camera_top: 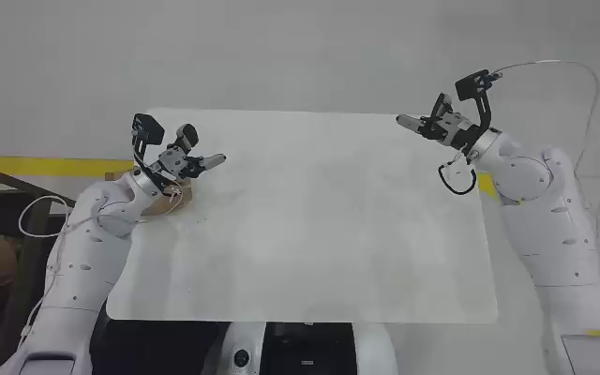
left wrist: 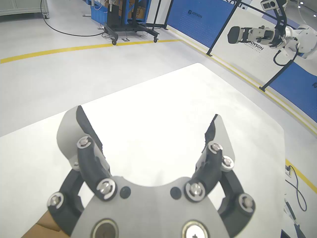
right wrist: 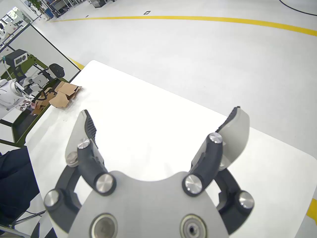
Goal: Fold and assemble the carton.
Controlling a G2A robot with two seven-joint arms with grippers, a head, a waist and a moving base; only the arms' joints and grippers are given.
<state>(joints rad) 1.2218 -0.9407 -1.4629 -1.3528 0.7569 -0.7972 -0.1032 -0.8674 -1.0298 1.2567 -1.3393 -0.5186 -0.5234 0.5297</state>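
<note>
The carton (camera_top: 181, 199) lies unassembled at the desk's (camera_top: 309, 234) left edge, close under the left gripper (left wrist: 148, 125), which hangs wide open and empty, probably poised to take it. The right gripper (right wrist: 161, 122), likewise spread and empty, hovers clear at the far right corner.

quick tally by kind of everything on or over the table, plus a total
end effector: 2, the left end effector and the right end effector, both open
table: 1
cardboard pile: 1, pieces overlap too much to count singly
total: 4
</note>
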